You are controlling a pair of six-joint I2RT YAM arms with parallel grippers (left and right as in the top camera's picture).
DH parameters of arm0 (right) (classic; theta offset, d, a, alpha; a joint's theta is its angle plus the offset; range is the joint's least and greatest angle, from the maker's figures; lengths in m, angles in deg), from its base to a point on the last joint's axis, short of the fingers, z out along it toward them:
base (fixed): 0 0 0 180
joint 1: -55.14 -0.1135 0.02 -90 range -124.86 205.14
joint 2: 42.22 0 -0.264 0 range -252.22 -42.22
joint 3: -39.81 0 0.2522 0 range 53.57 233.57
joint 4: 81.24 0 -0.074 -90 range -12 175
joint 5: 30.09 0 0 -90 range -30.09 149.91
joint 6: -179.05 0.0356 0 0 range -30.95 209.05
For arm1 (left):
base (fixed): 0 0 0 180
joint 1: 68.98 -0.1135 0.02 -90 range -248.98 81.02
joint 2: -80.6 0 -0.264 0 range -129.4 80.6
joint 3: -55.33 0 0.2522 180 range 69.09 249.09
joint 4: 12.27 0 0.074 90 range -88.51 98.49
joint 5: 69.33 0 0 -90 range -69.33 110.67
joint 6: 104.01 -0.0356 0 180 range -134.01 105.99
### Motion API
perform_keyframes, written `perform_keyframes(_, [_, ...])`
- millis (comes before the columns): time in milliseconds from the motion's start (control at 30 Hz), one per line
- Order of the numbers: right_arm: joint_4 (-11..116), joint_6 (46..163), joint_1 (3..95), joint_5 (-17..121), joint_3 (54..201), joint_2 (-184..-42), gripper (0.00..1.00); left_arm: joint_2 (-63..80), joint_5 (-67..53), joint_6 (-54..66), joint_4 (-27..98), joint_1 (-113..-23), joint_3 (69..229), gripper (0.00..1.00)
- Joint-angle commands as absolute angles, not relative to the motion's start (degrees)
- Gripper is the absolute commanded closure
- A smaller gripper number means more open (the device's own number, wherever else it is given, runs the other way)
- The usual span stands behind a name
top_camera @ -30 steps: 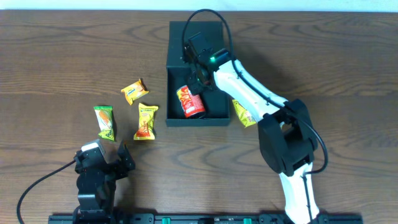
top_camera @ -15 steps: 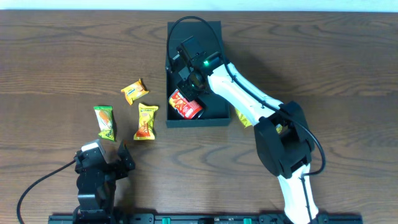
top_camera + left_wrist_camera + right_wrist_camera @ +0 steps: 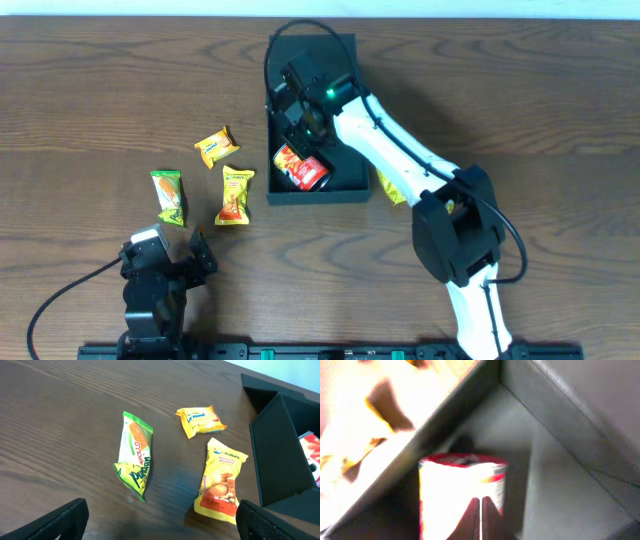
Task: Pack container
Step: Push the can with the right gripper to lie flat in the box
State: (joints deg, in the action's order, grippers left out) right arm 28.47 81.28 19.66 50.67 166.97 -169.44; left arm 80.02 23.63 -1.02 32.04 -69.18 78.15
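The container [image 3: 345, 168] is a dark box, open, at the table's middle back. A red chip can [image 3: 300, 168] lies tilted in its front left corner. My right gripper [image 3: 300, 128] reaches down inside the box just behind the can. In the right wrist view its fingers [image 3: 480, 505] are pressed together, empty, right in front of the can [image 3: 455, 490], with the box wall [image 3: 560, 460] beside it. My left gripper [image 3: 165, 262] rests open and empty at the front left; its fingers [image 3: 160, 520] show at the lower corners of the left wrist view.
Three snack packets lie left of the box: a green one [image 3: 169, 196], a small orange one [image 3: 216, 146] and a yellow one [image 3: 234, 194]. They also show in the left wrist view: green [image 3: 134, 455], orange [image 3: 201, 420], yellow [image 3: 220, 480]. Another yellow-green packet [image 3: 392, 185] lies right of the box.
My right gripper has moved left inside the box, and the red can has shifted left and tilted into the front left corner. The left arm has not moved.
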Motion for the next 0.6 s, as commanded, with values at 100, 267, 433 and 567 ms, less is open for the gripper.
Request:
perform_keyframes(100, [17.65,69.87,19.96,49.34,175.39,-169.18,0.55,80.4,23.63,-2.27,31.91,-68.94,77.34,0.05])
perform_keyframes(267, [11.57,61.67,20.68,49.67,174.91,-169.2,0.31,80.4,23.63,-2.27,31.91,-68.94,77.34,0.05])
perform_keyframes(433, [9.76,59.57,21.84,50.65,172.48,-169.2,0.16,80.4,23.63,-2.27,31.91,-68.94,77.34,0.05])
perform_keyframes(567, [11.35,58.44,21.06,50.0,168.09,-169.2,0.13,80.4,23.63,-2.24,31.91,-68.94,77.34,0.05])
